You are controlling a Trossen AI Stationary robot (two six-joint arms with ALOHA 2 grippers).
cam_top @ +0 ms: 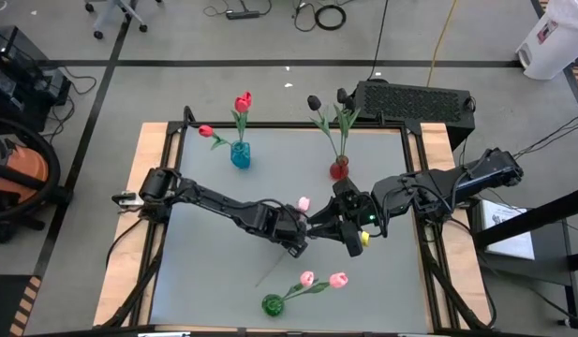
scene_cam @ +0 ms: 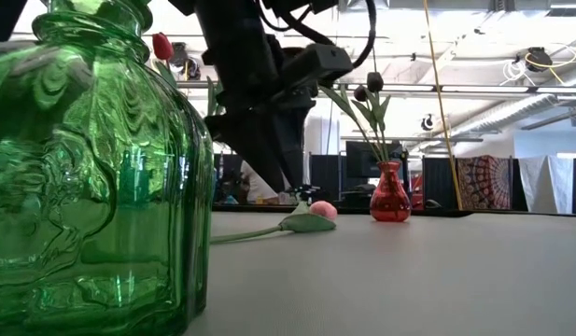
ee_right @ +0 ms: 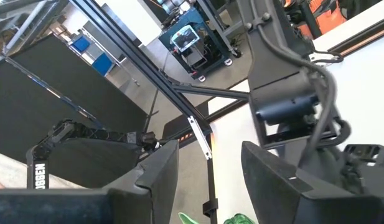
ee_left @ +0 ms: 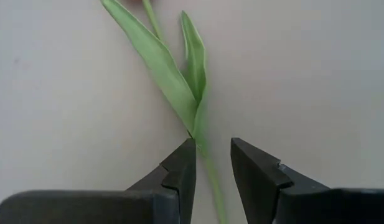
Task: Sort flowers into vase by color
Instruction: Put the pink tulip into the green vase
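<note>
So the pink tulip [cam_top: 303,203] is lying flat on the tabletop [cam_top: 204,253] about mid-table, head pointing far and a bit right, stem running back toward the near left. The left claw [ee_left: 213,163] is right down over it, and its wrist view shows the stem passing lengthwise between the two fingers, just below where the leaves split, so the stem's long axis runs along the claw rather than across it. The fingers are partly open with the stem in the gap, not squeezed on it yet as far as I can tell. The right claw [ee_right: 209,163] is up just beside it, tilted off toward the room, partly open and holding nothing. Left arm's clearly nearer. The green vase [cam_top: 272,304] at the near edge already has two pink ones.
</note>
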